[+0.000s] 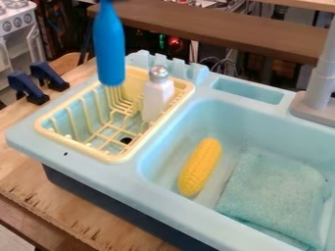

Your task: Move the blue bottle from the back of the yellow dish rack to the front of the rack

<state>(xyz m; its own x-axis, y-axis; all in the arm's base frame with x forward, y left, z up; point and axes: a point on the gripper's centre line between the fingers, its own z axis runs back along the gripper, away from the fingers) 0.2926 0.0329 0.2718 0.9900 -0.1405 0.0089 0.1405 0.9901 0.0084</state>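
Blue bottle (110,46) apparently over edge of rack (82,149)

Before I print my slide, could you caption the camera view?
Blue bottle above a yellow rack holding a white shaker; toy corn and cloth in the sink.

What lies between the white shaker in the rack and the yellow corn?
In the camera view, the rack's pale yellow rim and the blue sink ledge lie between the shaker and the corn.
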